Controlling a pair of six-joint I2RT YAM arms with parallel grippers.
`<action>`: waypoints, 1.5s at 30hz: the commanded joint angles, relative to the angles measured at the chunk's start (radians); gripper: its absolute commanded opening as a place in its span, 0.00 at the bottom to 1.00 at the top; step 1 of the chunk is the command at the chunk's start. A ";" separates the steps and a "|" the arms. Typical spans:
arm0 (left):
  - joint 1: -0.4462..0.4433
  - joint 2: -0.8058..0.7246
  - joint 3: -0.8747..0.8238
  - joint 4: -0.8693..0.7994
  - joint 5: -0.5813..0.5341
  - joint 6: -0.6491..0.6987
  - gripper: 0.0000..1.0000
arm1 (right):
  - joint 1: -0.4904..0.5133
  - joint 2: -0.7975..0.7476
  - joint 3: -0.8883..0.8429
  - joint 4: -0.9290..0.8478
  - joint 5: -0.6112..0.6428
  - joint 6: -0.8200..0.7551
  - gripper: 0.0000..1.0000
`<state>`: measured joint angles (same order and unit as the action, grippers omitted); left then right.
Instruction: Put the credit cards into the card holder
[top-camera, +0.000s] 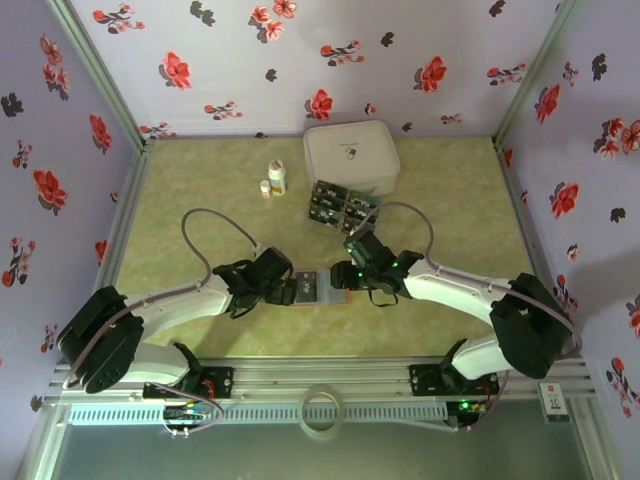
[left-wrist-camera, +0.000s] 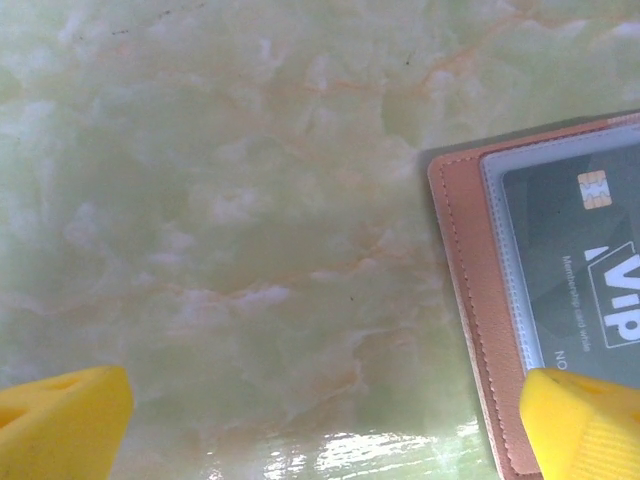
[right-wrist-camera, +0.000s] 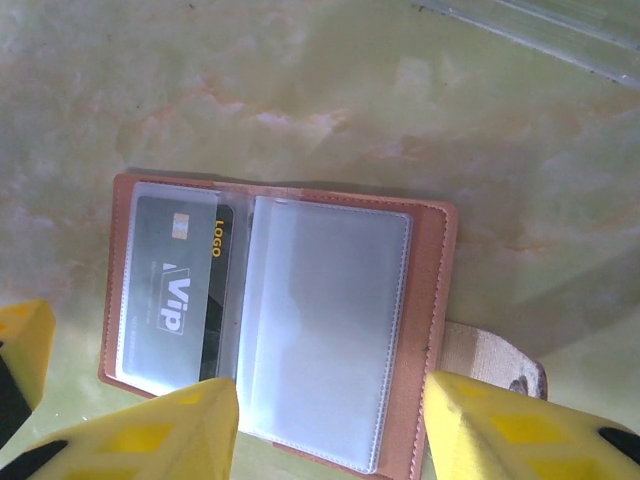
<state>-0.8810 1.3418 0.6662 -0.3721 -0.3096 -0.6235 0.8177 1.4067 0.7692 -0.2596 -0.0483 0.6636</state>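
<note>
Left pincer (left-wrist-camera: 320, 430): its yellow fingertips (left-wrist-camera: 62, 420) sit at the far edges of the left wrist view, spread wide with desk and the holder's left edge between them. I cannot tell whether the right-hand tip touches the holder's corner.
Card holder (right-wrist-camera: 440, 300): lies open and flat on the desk between the two pincers. The left wrist view cuts it off at the right edge, and in the top view the two wrists crowd it.
VIP card (right-wrist-camera: 170, 290): a dark card with a chip, tucked in the holder's left clear sleeve, its lower edge hidden behind a yellow finger. A second dark edge marked "LOGO" shows beside it, but I cannot tell which sleeve holds that one.
Strap (right-wrist-camera: 490, 360): a tan tab at the holder's right side, partly covered.
Right pincer (right-wrist-camera: 330, 430): fingers partly apart over the holder's right end, gripping nothing.
Desk (top-camera: 180, 190): pale green, marbled and glossy.
Walls (top-camera: 300, 60): lilac with red and dark flowers, on three sides.
Top view, far side: two small bottles (top-camera: 274, 180), then credit cards (top-camera: 335, 205) in a clear tray, too small to count, just in front of a white case (top-camera: 350, 157).
Wrist views: these alone make the card's lettering readable.
</note>
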 joint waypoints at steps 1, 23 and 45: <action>-0.015 0.022 -0.022 0.017 -0.001 -0.029 1.00 | -0.006 0.024 0.002 0.014 0.001 0.012 0.51; -0.041 0.121 -0.033 0.025 -0.055 -0.026 1.00 | -0.026 0.132 0.044 0.031 -0.052 0.041 0.48; -0.055 0.158 -0.034 0.037 -0.061 -0.030 1.00 | -0.037 0.231 0.040 0.102 -0.098 0.061 0.44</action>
<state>-0.9276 1.4559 0.6514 -0.3214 -0.3439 -0.6415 0.7849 1.5978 0.7979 -0.2111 -0.1108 0.7002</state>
